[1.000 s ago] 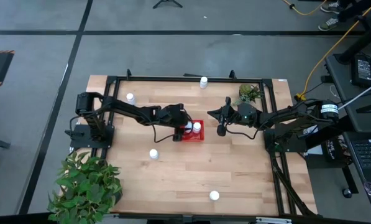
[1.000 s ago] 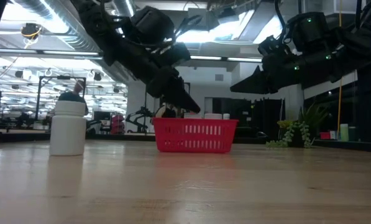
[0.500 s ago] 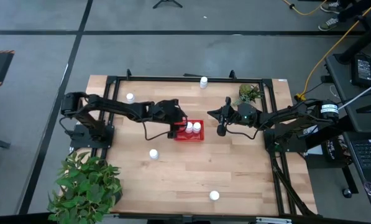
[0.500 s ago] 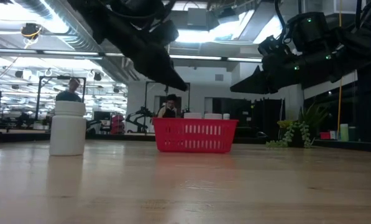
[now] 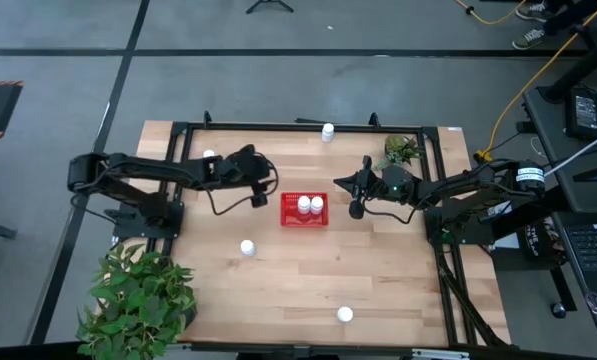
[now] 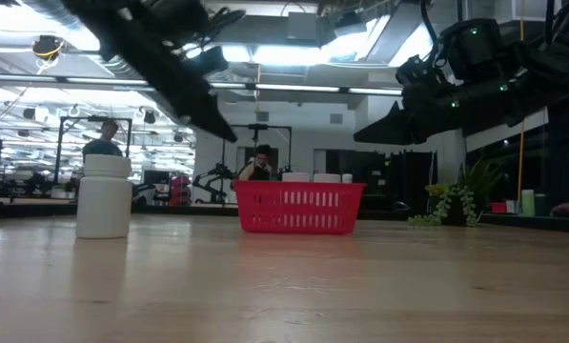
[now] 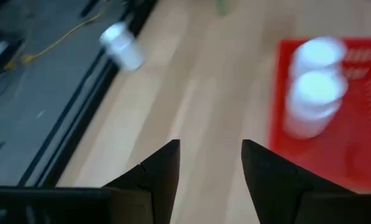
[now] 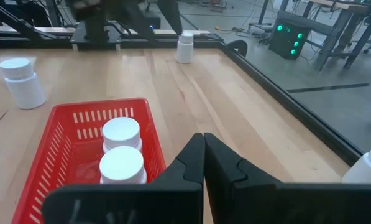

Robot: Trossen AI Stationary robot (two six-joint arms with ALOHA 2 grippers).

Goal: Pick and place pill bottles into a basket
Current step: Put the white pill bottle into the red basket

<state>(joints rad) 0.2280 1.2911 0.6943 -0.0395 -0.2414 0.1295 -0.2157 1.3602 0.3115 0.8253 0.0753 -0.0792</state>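
Note:
The red basket [image 5: 290, 222] stands mid-table and holds two white pill bottles [image 5: 309, 205], upright side by side; they also show in the right wrist view [image 8: 121, 149]. My left gripper [image 5: 266, 182] is open and empty, left of the basket and above the table; it also shows in the left wrist view [image 7: 210, 168] and the low view [image 6: 215, 126]. My right gripper [image 5: 354, 202] is shut and empty, hovering just right of the basket [image 8: 79, 124]. Other bottles stand upright on the table: near left [image 5: 247, 247], far left [image 5: 210, 156], far edge [image 5: 327, 130], near edge [image 5: 345, 314].
A small green plant [image 5: 401, 150] sits at the far right of the table and a larger one [image 5: 138, 295] at the near left corner. A black frame rail [image 5: 278, 125] runs around the table. Bare wood [image 5: 378, 270] lies in front of the basket.
My left gripper has drawn back from over the basket toward the table's left edge and risen. Where it stood, a second bottle now shows upright in the basket beside the first.

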